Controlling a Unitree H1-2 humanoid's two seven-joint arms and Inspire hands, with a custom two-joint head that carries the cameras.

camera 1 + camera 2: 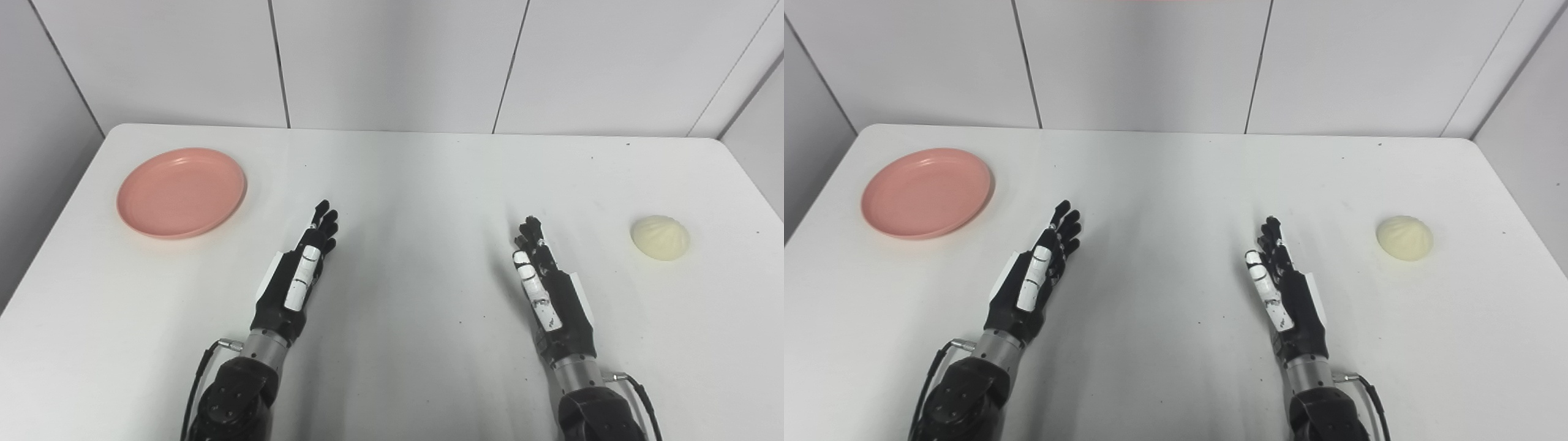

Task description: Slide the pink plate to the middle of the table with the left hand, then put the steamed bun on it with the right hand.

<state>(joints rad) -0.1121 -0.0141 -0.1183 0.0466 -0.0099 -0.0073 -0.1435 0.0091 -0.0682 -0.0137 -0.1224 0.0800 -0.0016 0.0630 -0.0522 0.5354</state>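
A round pink plate lies empty at the far left of the white table. A pale steamed bun with a pleated top sits near the right edge. My left hand rests open over the table, fingers stretched forward, to the right of the plate and nearer to me, not touching it. My right hand is open too, fingers straight, a good way left of the bun. Neither hand holds anything.
Grey wall panels rise behind the table's far edge and along both sides. The plate lies close to the left edge and the bun close to the right edge.
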